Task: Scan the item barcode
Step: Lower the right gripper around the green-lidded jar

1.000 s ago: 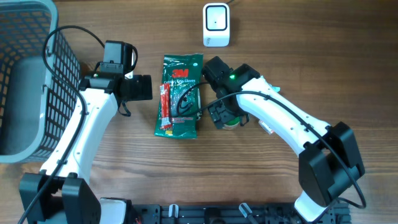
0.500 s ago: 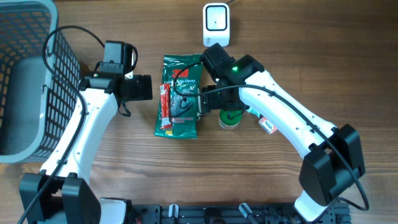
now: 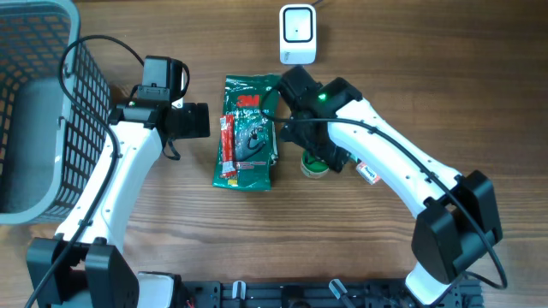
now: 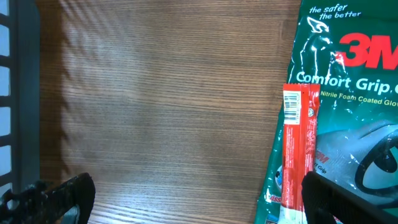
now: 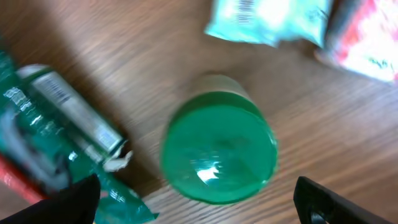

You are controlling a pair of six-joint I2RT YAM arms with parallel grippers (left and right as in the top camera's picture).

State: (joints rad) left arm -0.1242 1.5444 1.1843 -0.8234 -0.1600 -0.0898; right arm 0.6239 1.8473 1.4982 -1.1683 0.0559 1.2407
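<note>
Green round glossy lid [image 5: 219, 148]; crinkly glove pack [image 3: 251, 160]; woodgrain table [image 4: 155, 112]

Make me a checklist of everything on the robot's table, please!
Surface: brown wooden table, no spills seen.
Job's things: white box-shaped barcode scanner; green plastic glove packet with a red stick packet lying on it; green-lidded round jar.
Clutter: pale teal packet, blurred.
Grippers: left gripper open, empty; right gripper open, above the jar.
Cables: black cables along both arms.
Surroundings: grey plastic basket at the left edge.
</note>
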